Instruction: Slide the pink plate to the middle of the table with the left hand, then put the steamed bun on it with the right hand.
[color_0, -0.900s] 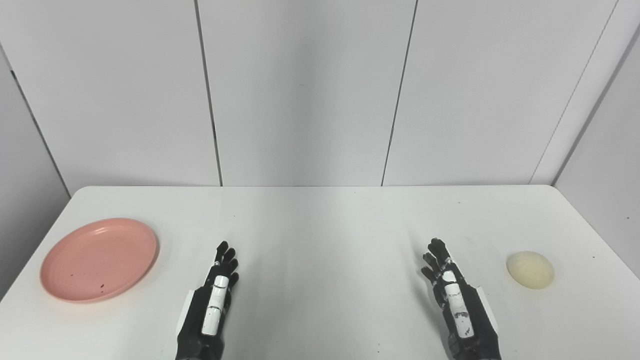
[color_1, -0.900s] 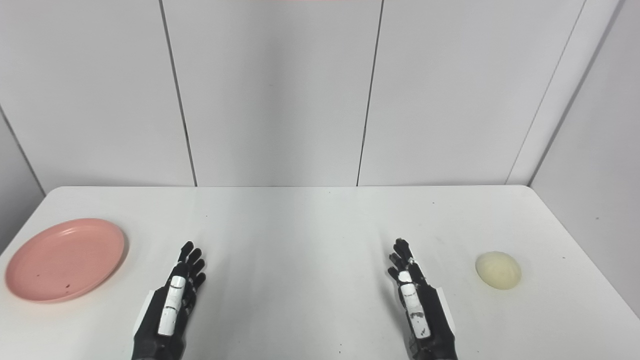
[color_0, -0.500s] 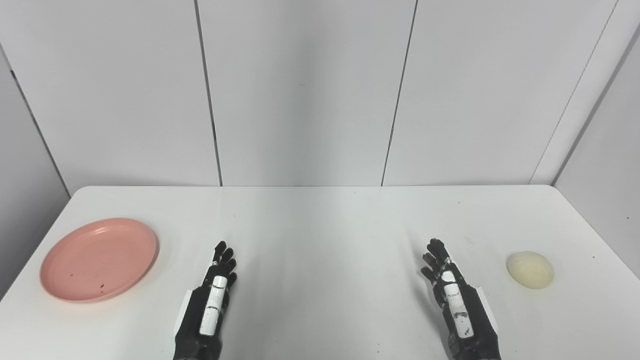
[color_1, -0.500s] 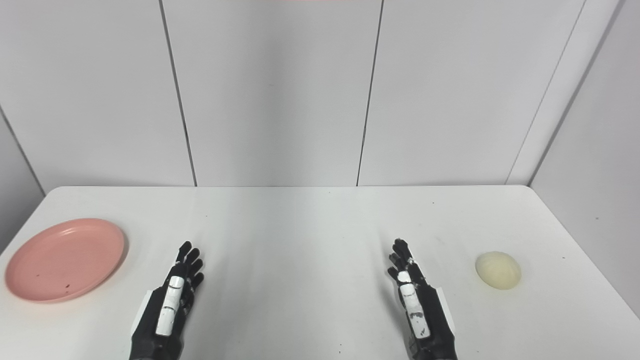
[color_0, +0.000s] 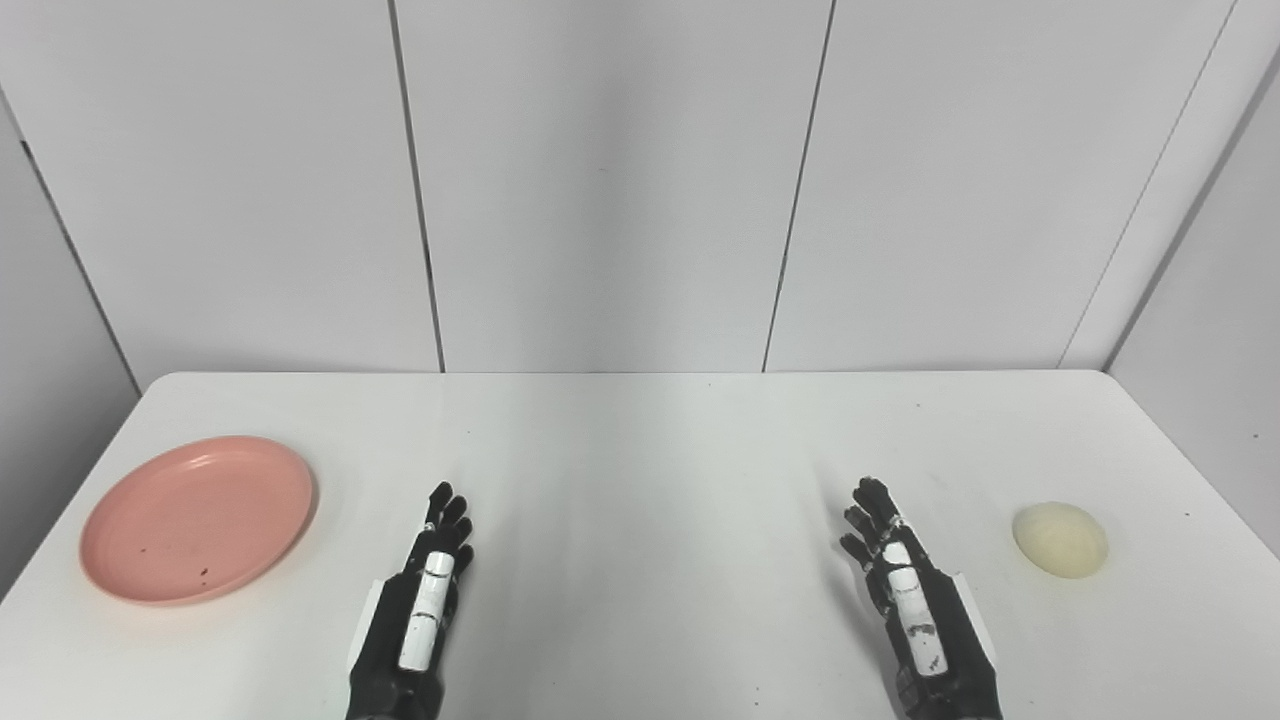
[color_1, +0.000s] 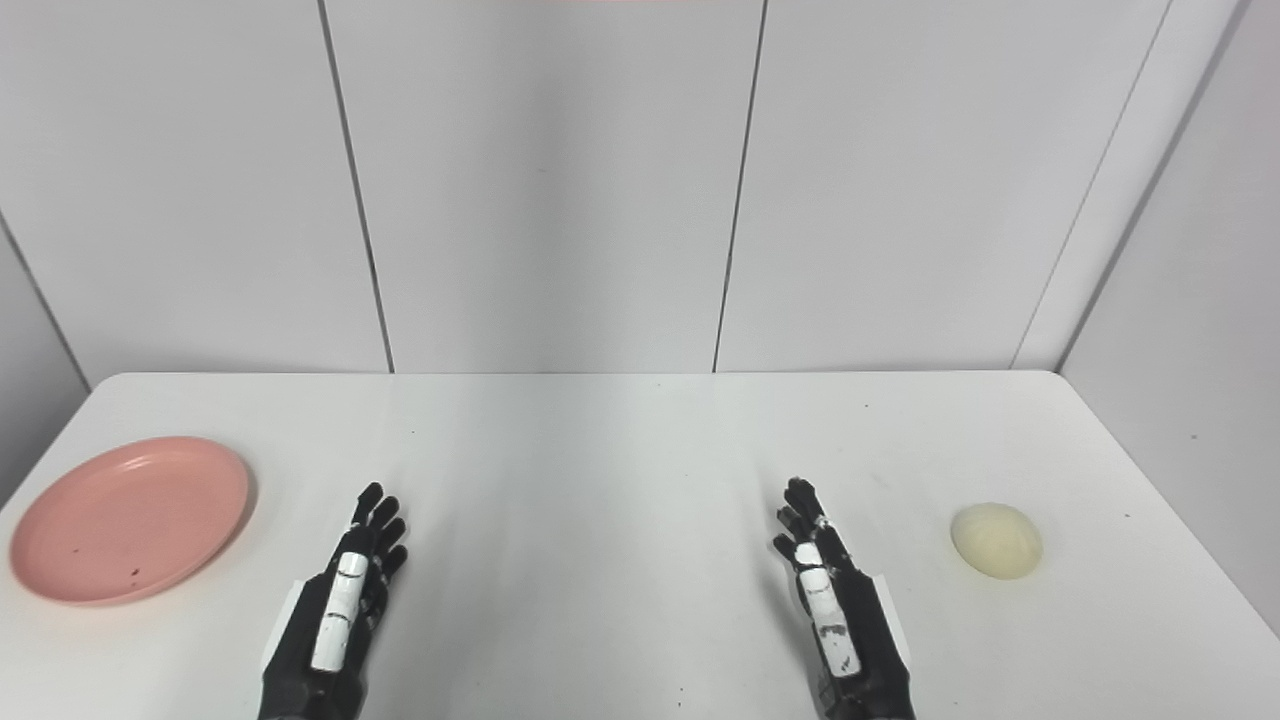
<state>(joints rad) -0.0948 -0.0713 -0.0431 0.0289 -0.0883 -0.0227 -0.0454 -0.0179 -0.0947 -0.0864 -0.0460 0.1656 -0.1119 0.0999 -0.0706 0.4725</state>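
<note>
A pink plate (color_0: 198, 518) lies at the table's left edge with a few dark specks on it. A pale cream steamed bun (color_0: 1060, 539) sits near the right edge. My left hand (color_0: 418, 605) rests low at the front, open with fingers straight, a hand's width right of the plate. Also at the front, my right hand (color_0: 908, 598) is open and empty, well left of the bun. Neither hand touches anything.
The white table (color_0: 640, 440) ends at a white panelled wall behind. Grey walls close in on both sides past the table's left and right edges.
My left hand has hardly moved. The right hand, plate and bun have stayed where they were.
</note>
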